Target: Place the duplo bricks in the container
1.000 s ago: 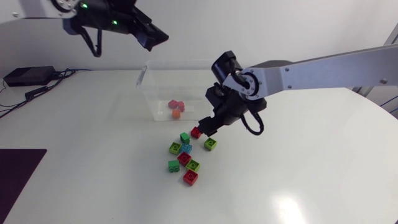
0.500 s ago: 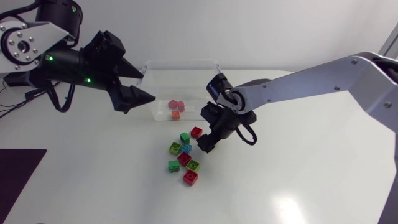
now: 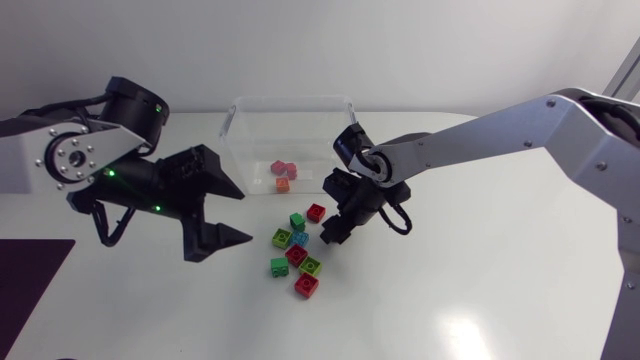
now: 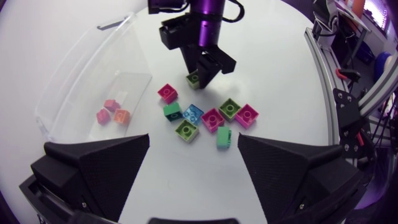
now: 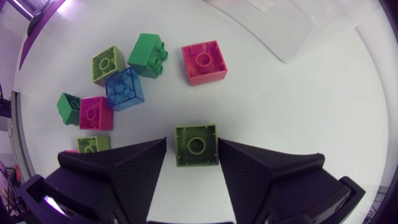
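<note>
Right gripper (image 3: pixel 335 230) was found lowered over a single olive-green brick (image 5: pixel 197 145), its two fingers spread and standing one on either side of it. A sliver of table showed beside the brick on at least one side, so no grip was judged to have been made. Left gripper (image 3: pixel 243 215) hung with its fingers wide apart to the left of the loose bricks, holding nothing.

The olive-green brick lay stud-down on the table at the right edge of the loose cluster (image 3: pixel 297 250), touching none of the others. Its nearest neighbour was a red brick (image 3: pixel 316 212) on the far-left side. The container (image 3: pixel 290 100), of clear plastic, stood just beyond the cluster on the far side, with two pink bricks (image 3: pixel 284 168) and an orange brick (image 3: pixel 283 184) already inside.

Handling, as judged: the brick is hard, light and rigid, not fragile, with smooth flat walls. It should be taken squarely across two opposite walls. A hold on the corners would likely let it twist or slip.

The table (image 3: pixel 480 290) was white, flat and smooth, so a brick nudged by one finger first may slide. Room around the brick looked adequate. The lift must clear the container's rim.
</note>
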Robot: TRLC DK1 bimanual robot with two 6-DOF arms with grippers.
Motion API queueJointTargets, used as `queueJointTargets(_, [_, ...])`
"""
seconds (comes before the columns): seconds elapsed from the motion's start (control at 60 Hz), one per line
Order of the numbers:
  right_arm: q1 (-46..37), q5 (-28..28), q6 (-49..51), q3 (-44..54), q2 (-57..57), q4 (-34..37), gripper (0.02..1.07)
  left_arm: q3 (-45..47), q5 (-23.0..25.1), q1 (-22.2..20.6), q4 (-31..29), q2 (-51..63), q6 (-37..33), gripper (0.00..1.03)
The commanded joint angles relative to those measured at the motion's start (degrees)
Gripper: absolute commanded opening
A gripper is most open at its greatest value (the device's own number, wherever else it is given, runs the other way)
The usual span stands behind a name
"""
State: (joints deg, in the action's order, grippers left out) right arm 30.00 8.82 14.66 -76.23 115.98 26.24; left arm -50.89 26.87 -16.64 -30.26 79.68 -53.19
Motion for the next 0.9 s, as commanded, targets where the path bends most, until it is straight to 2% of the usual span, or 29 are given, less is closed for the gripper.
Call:
queueJointTargets(0.0, [0.50, -0.03, 1.43, 1.78, 1.35, -0.93, 0.42, 2.91, 0.64, -1.55, 1.78, 2.06, -2.36, 0.99])
queueJointTargets(0.117, [0.32, -0.91, 0.90, 2.93, -0.14, -1.63, 0.38, 4.05, 0.64, -3.40, 2.66, 5.22, -2.89, 0.99])
queueJointTargets(0.233, [-0.29, -1.17, 0.81, 4.42, -3.57, -1.72, 0.38, 4.75, 0.64, -5.15, 2.93, 7.68, -3.50, 0.99])
queueJointTargets(0.5, [-0.38, -1.52, -0.24, 5.12, -13.77, 1.62, 0.35, 6.07, 0.37, -6.82, 7.50, 14.63, -3.50, 0.99])
queueJointTargets(0.883, [-0.82, -1.79, -0.94, -2.35, -19.39, 7.33, 0.36, 6.16, -1.74, -9.46, 14.26, 21.13, -1.92, 0.99])
